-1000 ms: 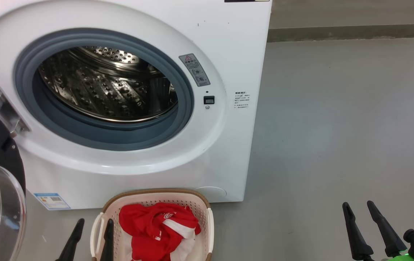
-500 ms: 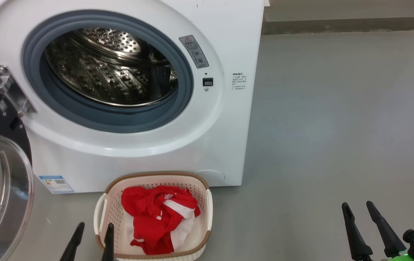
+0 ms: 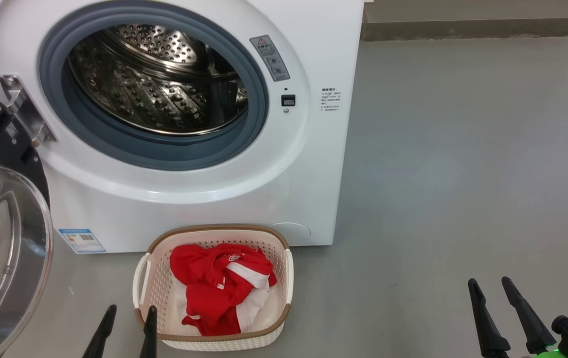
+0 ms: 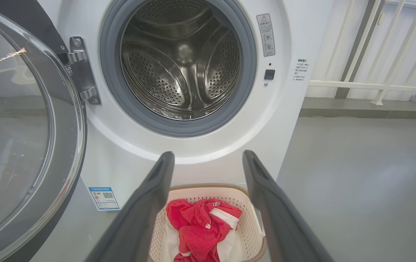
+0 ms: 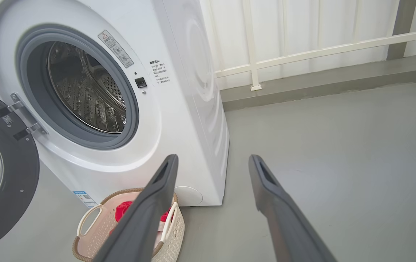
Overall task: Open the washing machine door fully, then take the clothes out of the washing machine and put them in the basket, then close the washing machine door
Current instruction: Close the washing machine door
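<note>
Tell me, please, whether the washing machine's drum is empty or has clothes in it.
Empty: the drum shows bare perforated steel in the left wrist view, and the red clothes lie in the basket.

Bright even daylight, sharp focus, reflections on washing machine door

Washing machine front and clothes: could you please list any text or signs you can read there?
Grey sticker: red warning triangle; words too small.
Printed notice: too small.
Blue label: QR code; text too small.
White logo on clothes: unreadable.
</note>
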Controlling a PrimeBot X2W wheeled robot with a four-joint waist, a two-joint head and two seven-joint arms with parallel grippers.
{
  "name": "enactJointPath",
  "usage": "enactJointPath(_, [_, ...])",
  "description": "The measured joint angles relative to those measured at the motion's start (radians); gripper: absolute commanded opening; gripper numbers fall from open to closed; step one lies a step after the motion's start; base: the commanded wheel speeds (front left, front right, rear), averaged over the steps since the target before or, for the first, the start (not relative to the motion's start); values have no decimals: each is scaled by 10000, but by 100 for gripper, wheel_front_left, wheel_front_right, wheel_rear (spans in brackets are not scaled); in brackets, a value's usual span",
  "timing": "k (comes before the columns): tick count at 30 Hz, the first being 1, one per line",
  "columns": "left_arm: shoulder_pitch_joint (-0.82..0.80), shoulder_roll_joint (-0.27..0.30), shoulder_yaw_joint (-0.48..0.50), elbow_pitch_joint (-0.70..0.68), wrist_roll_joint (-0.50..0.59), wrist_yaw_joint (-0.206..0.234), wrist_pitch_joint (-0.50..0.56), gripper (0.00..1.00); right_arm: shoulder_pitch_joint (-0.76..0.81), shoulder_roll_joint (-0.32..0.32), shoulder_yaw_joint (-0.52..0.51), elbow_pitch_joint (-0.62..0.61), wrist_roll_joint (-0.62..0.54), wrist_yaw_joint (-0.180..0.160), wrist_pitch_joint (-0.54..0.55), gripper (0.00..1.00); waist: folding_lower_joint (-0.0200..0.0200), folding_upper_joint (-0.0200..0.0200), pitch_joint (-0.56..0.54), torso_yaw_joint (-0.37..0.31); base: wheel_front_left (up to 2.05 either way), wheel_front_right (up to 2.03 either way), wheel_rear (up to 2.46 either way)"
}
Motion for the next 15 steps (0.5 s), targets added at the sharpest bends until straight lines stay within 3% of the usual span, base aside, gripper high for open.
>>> enactJointPath(15, [-12, 0, -61, 50, -142, 117, 0, 100, -15, -33, 387, 71, -10, 0, 0, 100, 0, 0, 15, 653, 0, 0, 0])
